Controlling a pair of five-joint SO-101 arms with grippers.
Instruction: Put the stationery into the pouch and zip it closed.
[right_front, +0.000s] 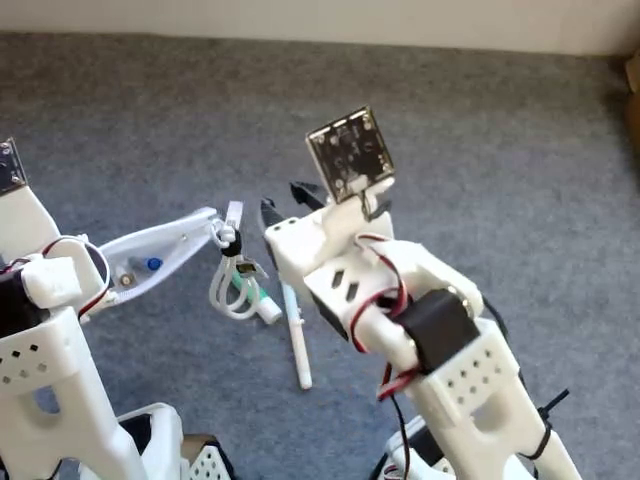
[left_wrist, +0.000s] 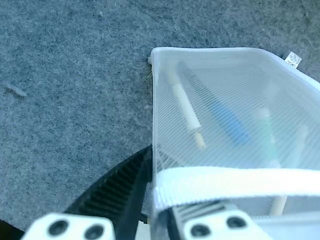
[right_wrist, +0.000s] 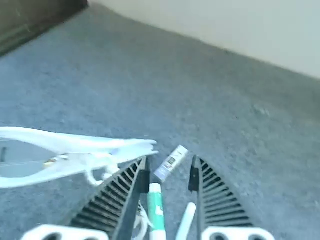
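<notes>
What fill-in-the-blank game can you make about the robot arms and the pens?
1. The left gripper is shut on the white mesh ____.
2. The right gripper is ____, with a green-and-white pen lying near it on the carpet.
3. Seen through the mesh, between a cream pen and a green pen, lies a ____.

Missing words: pouch; open; blue pen.
</notes>
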